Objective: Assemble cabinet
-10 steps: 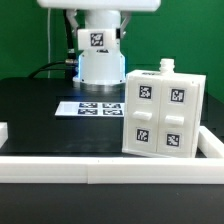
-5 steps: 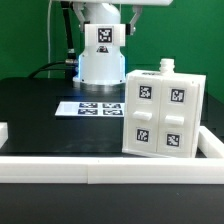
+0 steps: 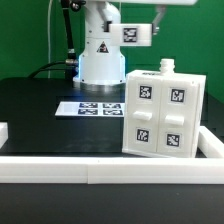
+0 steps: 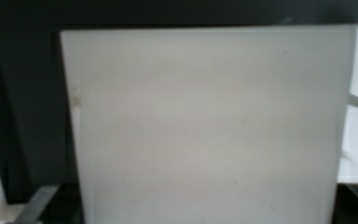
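Note:
The cabinet [image 3: 160, 115], a white box with square tags on its front, stands on the black table at the exterior view's right, with a small white peg [image 3: 165, 66] on its top. A white tagged panel [image 3: 133, 34] hangs in the air above and behind it, level. In the wrist view this panel [image 4: 202, 110] fills almost the whole picture, plain and white. My gripper [image 4: 194, 212] is shut on it, and only dark finger edges show at its sides. The gripper itself is cut off at the top of the exterior view.
The robot's white base [image 3: 100, 68] stands behind the cabinet. The marker board [image 3: 88, 107] lies flat on the table in front of the base. A long white rail [image 3: 100, 165] runs along the table's near edge. A small white piece [image 3: 3, 130] shows at the exterior view's left edge.
The held panel has turned and swung toward the exterior view's right and slightly up. Its tag, earlier facing the camera over the base, now sits further right. The cabinet has not moved.

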`<state>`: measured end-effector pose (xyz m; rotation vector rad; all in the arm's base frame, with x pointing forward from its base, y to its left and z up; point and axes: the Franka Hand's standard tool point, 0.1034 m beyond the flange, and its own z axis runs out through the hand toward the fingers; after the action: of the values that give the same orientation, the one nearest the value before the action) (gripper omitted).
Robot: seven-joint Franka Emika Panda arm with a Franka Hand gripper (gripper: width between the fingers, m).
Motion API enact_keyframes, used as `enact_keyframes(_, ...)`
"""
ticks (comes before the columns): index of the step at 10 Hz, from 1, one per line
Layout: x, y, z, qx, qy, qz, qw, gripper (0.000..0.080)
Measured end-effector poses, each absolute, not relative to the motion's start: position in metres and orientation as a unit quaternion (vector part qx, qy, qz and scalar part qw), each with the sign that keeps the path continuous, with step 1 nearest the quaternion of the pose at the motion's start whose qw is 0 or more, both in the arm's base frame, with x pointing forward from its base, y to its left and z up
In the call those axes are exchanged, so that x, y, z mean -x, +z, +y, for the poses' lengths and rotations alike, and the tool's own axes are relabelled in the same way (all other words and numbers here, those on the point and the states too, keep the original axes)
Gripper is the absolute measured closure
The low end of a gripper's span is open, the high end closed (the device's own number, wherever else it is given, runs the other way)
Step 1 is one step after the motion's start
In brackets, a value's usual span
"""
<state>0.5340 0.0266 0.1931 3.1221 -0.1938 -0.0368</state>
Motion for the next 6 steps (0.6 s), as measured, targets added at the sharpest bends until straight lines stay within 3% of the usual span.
enact_keyframes(4,-0.537,0.175,0.054,-0.997,-0.021,-0.068,0.011,0.0233)
enact_keyframes(6,-0.537,0.176,0.051,-0.998,-0.020,-0.066,0.010,0.0233)
